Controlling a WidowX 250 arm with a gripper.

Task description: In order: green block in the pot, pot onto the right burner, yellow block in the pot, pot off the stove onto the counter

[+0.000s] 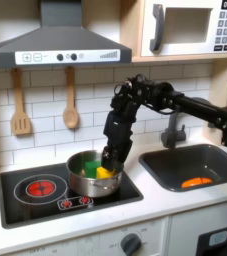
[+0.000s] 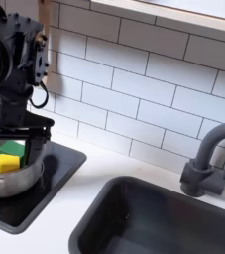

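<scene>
Pot (image 1: 88, 177) sits on the stove (image 1: 45, 195), over the burner at the first exterior view's right, with green block (image 2: 9, 150) and yellow block (image 2: 3, 163) touching inside it. Gripper (image 1: 109, 158) hangs low over the pot's rim; can't tell how far the fingers are parted or whether they hold anything. Orange piece (image 1: 195, 182) lies in the sink (image 1: 175, 160).

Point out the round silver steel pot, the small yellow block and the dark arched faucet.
round silver steel pot (image 1: 77, 181), first exterior view, outer wall.
small yellow block (image 2: 2, 163), second exterior view, top face.
dark arched faucet (image 2: 209, 149), second exterior view, neck.
</scene>
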